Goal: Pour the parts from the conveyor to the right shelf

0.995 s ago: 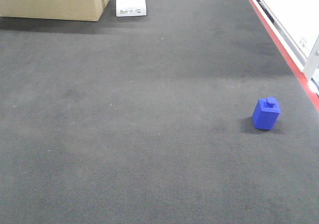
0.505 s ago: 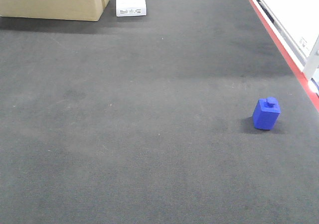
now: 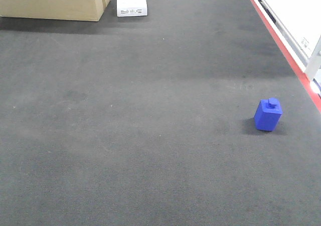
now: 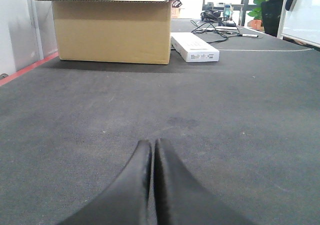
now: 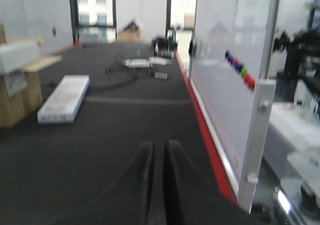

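Observation:
One of the parts, a small bright-blue block (image 3: 268, 114) with a stud on top, stands upright on the dark grey conveyor (image 3: 150, 110) near its red edge strip (image 3: 286, 50) at the right. No gripper shows in the front view. In the left wrist view my left gripper (image 4: 151, 142) is shut and empty, low over the belt (image 4: 225, 110). My right gripper (image 5: 159, 144) is slightly open with nothing in it, over the belt (image 5: 100, 150) in a blurred right wrist view. The block appears in neither wrist view. The right shelf is out of view.
A cardboard box (image 3: 52, 2) and a flat white box (image 3: 131, 0) sit at the belt's far end. A whiteboard on a white frame (image 3: 296, 10) runs along the right side beyond the red strip. Cables lie at the far end (image 5: 125, 77).

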Robot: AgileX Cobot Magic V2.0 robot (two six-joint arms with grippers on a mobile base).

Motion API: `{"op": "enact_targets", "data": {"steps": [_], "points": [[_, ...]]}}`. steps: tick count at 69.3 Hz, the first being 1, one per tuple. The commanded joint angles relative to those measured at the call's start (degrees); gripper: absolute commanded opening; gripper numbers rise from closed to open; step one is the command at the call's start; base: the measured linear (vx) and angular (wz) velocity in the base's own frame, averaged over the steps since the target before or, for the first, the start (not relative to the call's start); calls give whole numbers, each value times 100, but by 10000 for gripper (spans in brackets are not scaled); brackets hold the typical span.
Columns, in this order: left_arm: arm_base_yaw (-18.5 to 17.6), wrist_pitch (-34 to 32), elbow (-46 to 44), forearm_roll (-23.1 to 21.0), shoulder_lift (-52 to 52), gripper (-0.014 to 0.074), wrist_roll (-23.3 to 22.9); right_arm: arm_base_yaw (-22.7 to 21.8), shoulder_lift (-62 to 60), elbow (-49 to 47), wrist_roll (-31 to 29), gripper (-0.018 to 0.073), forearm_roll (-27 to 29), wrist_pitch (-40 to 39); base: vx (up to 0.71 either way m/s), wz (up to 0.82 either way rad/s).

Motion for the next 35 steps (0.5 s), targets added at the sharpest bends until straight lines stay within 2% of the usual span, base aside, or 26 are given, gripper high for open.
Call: {"op": "enact_targets", "data": {"steps": [1,12,18,24,35], "points": [[-30,-452,-114,-41,-72,-6,-49,-1,815,-642,1,193,15,316,0,0],[-30,-452,-114,-41,-72,-6,-49,-1,2113,-1293,16,526,189,1103,0,0],[-30,-452,-114,-41,-72,-6,-49,-1,2665,-1492,16,656,209,1341,0,0],[-30,-452,-114,-41,-72,-6,-49,-6,3131,-1616,56,704,256,1551,0,0],[-30,-452,-114,-41,-72,-6,-49,-13,3790,-2155,87,681,270,2515,0,0]]}}
